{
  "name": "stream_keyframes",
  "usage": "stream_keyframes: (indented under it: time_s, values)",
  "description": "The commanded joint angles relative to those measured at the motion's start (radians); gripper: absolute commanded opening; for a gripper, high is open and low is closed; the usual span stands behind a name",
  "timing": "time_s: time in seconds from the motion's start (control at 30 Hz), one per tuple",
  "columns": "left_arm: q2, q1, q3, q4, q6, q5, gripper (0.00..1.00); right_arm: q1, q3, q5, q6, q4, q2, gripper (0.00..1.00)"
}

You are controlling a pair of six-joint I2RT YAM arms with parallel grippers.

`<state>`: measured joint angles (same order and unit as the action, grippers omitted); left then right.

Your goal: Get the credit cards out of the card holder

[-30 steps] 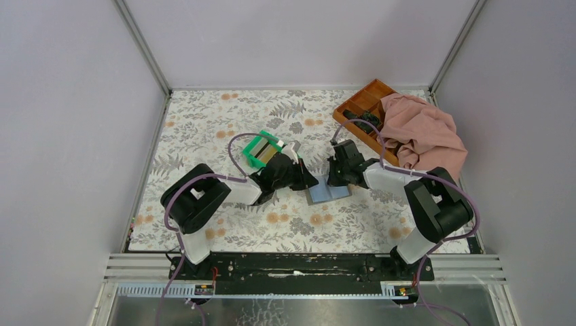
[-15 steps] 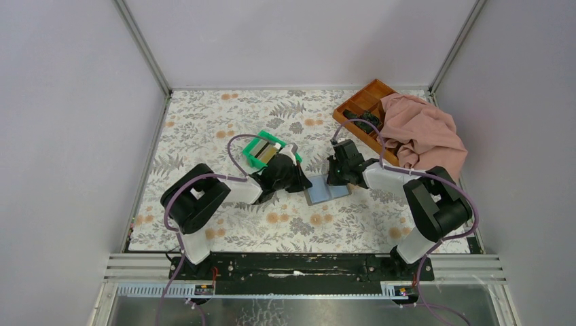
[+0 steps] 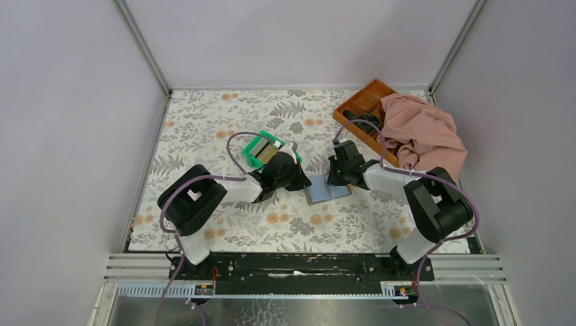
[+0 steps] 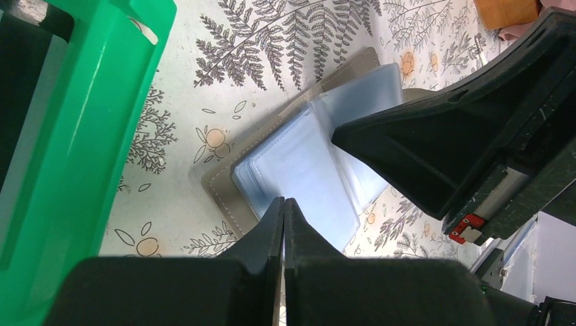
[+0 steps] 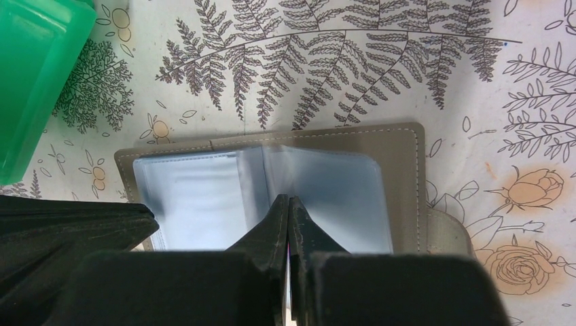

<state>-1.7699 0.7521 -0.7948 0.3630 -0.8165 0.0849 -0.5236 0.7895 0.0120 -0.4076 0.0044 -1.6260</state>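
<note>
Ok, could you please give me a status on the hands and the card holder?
Both shut: left hand, right hand, tips at the holder. Holder lies open, sleeves up. Nearby green bin not touching it.

readable text: none | card holder (image 5: 339, 183): no legible print | red tag (image 4: 465, 227): marks too small

I see a green plastic bin (image 3: 263, 151) on the fern-printed tablecloth (image 3: 204, 129) — a crumpled pink cloth (image 3: 424, 136) drapes the orange-brown compartment tray (image 3: 363, 105).
</note>
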Motion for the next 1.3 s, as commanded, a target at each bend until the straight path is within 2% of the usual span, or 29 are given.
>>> stream_keyframes:
  time_s: [0.0, 0.83, 1.27]
  values:
    - [0.023, 0.009, -0.029, -0.023, 0.019, -0.018, 0.0, -0.006, -0.018, -0.044, -0.002, -0.018, 0.016, 0.0]
    - [0.012, 0.02, -0.069, -0.111, 0.007, -0.037, 0.0, -0.004, -0.013, -0.063, -0.002, -0.009, 0.001, 0.0]
    - [0.039, 0.02, -0.075, -0.157, 0.001, -0.097, 0.0, -0.003, -0.015, -0.064, -0.001, -0.009, 0.002, 0.0]
